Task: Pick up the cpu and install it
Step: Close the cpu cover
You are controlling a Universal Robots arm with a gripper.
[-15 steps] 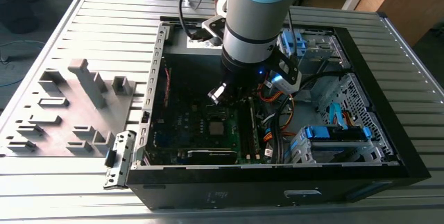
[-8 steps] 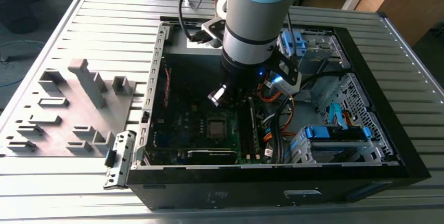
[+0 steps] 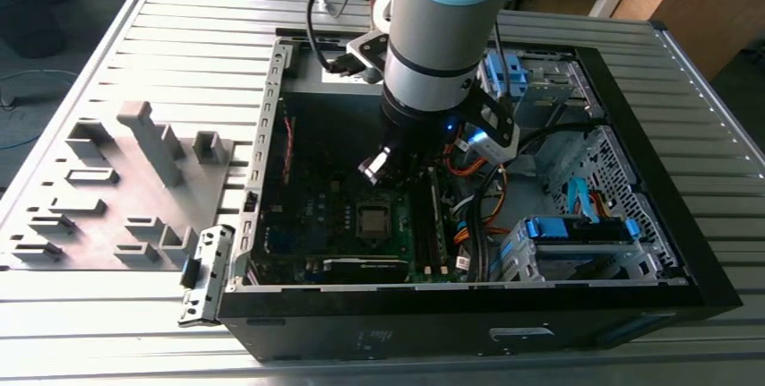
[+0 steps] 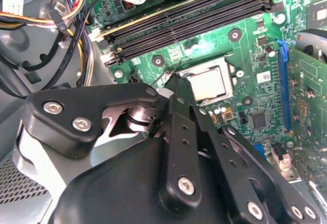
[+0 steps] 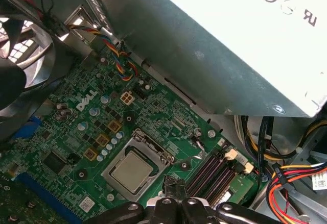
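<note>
The cpu (image 3: 373, 218) (image 4: 207, 83) (image 5: 133, 171) is a small square chip with a silver-grey top. It lies flat in the socket frame on the green motherboard (image 5: 76, 132), inside the open computer case. My gripper (image 3: 399, 180) (image 4: 176, 81) (image 5: 173, 184) hangs a little above the board, beside the socket on the side of the memory slots (image 5: 214, 170). Its black fingers meet at the tips, shut, with nothing held between them. No finger touches the cpu.
The case (image 3: 478, 305) lies open on a slatted metal table. A large grey metal box (image 5: 214, 66) with a white label stands close by the arm. Bundled cables (image 3: 478, 189), blue-handled drive cages (image 3: 580, 234), a fan (image 5: 20, 71) and a black graphics card (image 3: 365, 268) crowd the inside. A grey fixture plate (image 3: 120, 189) lies at the exterior view's left.
</note>
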